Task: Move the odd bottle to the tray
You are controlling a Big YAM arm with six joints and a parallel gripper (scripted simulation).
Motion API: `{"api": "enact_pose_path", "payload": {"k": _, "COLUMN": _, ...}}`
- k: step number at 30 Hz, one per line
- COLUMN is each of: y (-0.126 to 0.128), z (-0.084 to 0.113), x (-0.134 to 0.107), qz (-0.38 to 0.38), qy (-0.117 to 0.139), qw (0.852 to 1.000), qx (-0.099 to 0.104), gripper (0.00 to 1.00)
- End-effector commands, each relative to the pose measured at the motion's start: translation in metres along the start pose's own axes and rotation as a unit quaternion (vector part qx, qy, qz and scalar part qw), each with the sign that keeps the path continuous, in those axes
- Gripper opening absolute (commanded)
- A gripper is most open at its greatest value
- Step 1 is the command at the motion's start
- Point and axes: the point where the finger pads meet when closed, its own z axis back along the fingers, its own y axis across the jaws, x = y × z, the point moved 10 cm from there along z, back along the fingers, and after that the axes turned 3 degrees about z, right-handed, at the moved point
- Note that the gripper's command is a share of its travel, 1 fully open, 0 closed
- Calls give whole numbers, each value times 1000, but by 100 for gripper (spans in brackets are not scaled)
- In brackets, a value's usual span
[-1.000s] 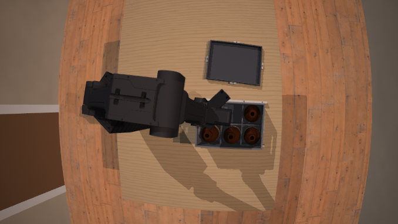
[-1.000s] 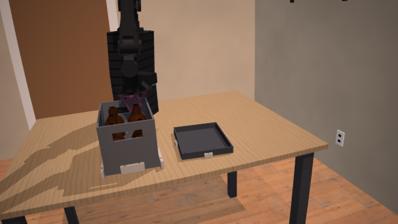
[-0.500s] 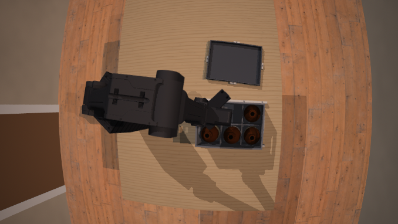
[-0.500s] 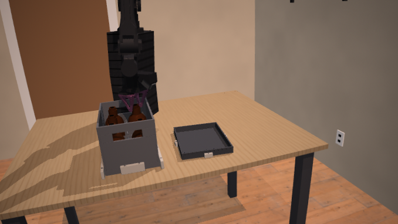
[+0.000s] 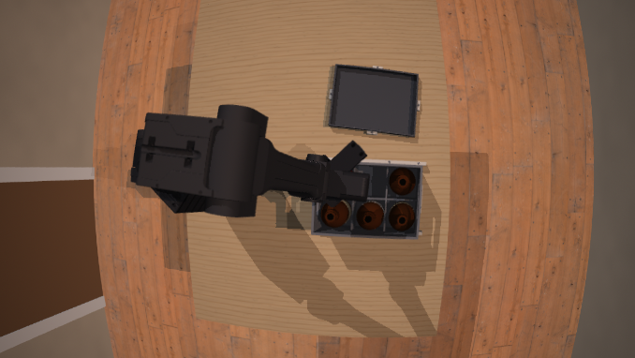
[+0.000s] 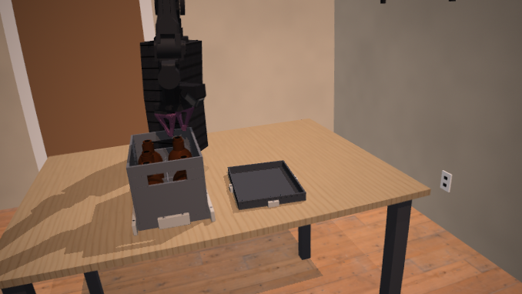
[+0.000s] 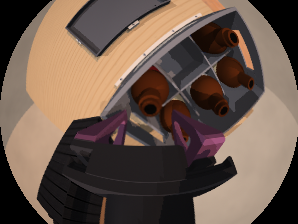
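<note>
- Top: the tray (image 5: 375, 100) (image 6: 263, 185) (image 7: 117, 20) lies flat with no bottle on it, so the placing is all to do. Four bottles (image 5: 369, 216) (image 6: 179, 150) (image 7: 150, 90) show in the crate (image 5: 365, 237) (image 6: 169, 204) (image 7: 242, 22); the arm (image 5: 234, 159) (image 6: 169, 46) covers part of it.
- Exterior: crate and tray both sit level, apart from each other. The gripper (image 5: 348, 185) (image 6: 177, 131) (image 7: 149, 114) hangs over the crate's far end, fingers parted and holding nothing.
- Wrist: all five bottles are in the crate, one compartment bare. The odd one is among them (which, I can't tell from the necks). Probably still the sorting-out stage: choosing, gripping, lifting, standing it on the tray, releasing and backing away remain.
</note>
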Motion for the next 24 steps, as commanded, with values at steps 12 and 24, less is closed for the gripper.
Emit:
{"api": "enact_pose_path", "payload": {"k": 12, "y": -3, "z": 45, "x": -2, "qz": 1, "qy": -2, "qw": 1000, "qx": -2, "gripper": 61}}
{"api": "enact_pose_path", "payload": {"k": 24, "y": -1, "z": 52, "x": -5, "qz": 0, "qy": 3, "qw": 1000, "qx": 5, "gripper": 61}}
